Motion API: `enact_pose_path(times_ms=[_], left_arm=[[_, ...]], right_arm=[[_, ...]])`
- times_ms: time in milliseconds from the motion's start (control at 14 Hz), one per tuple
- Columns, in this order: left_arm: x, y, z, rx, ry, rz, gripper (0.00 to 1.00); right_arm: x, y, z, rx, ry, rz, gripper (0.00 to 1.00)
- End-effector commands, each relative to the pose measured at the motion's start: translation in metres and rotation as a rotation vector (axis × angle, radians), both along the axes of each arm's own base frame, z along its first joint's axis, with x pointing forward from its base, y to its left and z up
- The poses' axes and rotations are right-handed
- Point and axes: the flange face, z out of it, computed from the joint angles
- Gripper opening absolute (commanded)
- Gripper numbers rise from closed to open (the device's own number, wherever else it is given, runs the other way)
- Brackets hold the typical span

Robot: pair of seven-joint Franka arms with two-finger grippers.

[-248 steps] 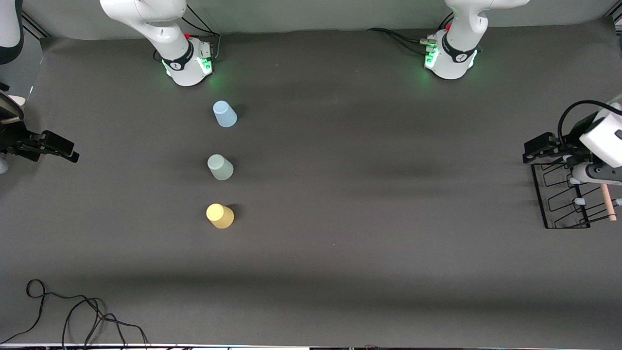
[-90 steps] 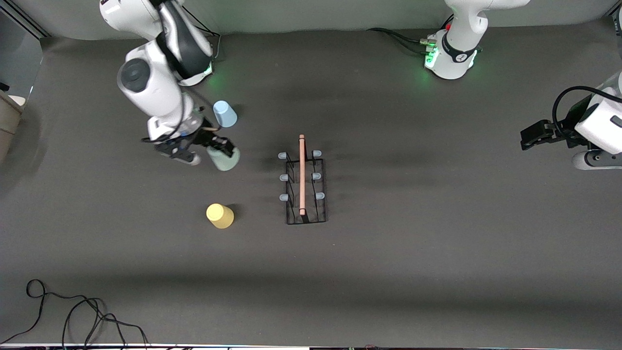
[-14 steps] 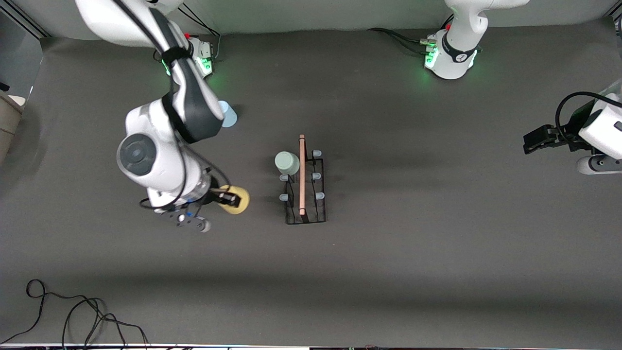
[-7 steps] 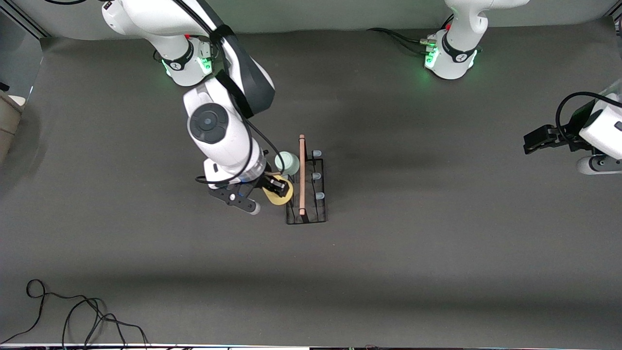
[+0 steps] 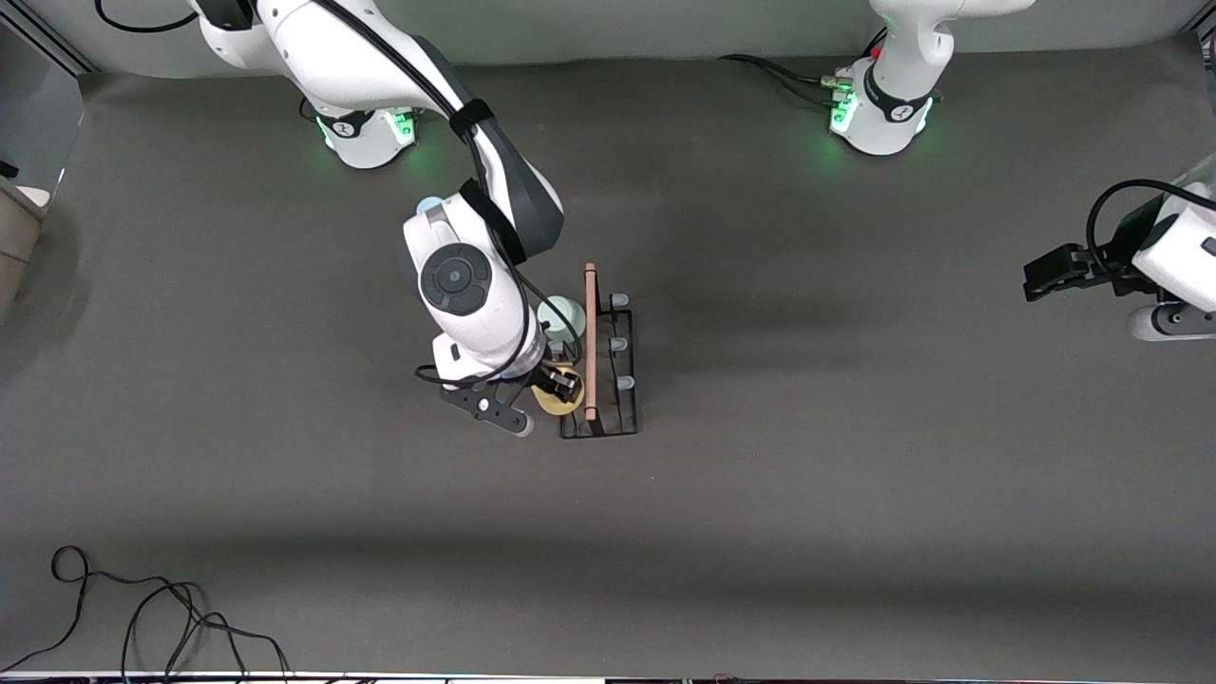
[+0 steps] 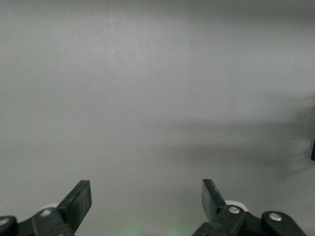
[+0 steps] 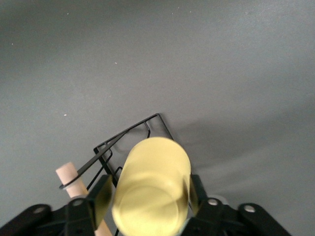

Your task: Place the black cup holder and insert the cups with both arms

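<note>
Centrally on the dark grey worktop (image 5: 760, 494) stands the small rectangular black wire cup holder (image 5: 617, 399) with its light wooden rod handle (image 5: 590, 332) along the top and pale blue-tipped pegs (image 5: 619, 300) at its sides. Over the corner of this holder nearest the front camera, on the side toward the right arm's end of the worktop, the right gripper (image 5: 562, 388) carries the matte yellow plastic tumbler (image 5: 554, 401); in the right wrist view the two black fingers (image 7: 101, 196) press against the sides of the yellow tumbler (image 7: 152, 187), which sits between them just above the holder's wire frame (image 7: 129, 130) and beside the end of the wooden rod (image 7: 69, 176). A pale green plastic tumbler (image 5: 563, 313) sits upturned on the holder, farther from the front camera than the yellow one and touching the rod's side. A light blue plastic tumbler (image 5: 428, 203) shows only as a sliver past the right arm's elbow, well apart from the holder toward the right arm's base. The left gripper (image 5: 1043, 275) waits well apart from the holder at the left arm's end of the worktop, its fingers (image 6: 78, 201) spread wide with nothing between them.
</note>
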Motion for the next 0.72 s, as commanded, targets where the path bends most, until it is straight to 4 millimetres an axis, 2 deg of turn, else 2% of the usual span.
enact_pose_path(times_ms=[0, 72, 287, 430, 645], left_arm=[[-0.002, -0.001, 0.003, -0.01, -0.009, -0.014, 1.0], [-0.002, -0.002, 0.003, -0.01, -0.009, -0.017, 1.0], [-0.002, -0.002, 0.002, -0.01, -0.006, -0.017, 1.0], [-0.002, -0.002, 0.002, -0.01, -0.004, -0.015, 1.0], [-0.002, -0.002, 0.002, -0.01, -0.004, -0.015, 1.0]], right_arm=[[0.005, 0.005, 0.009, 0.013, -0.022, -0.024, 1.0], [0.008, 0.0, 0.018, 0.015, -0.027, -0.023, 1.0], [0.008, -0.035, 0.073, 0.018, 0.027, -0.014, 1.0], [0.006, -0.083, 0.121, 0.016, 0.09, 0.049, 1.0], [-0.005, -0.164, 0.171, 0.009, 0.207, 0.196, 1.0]])
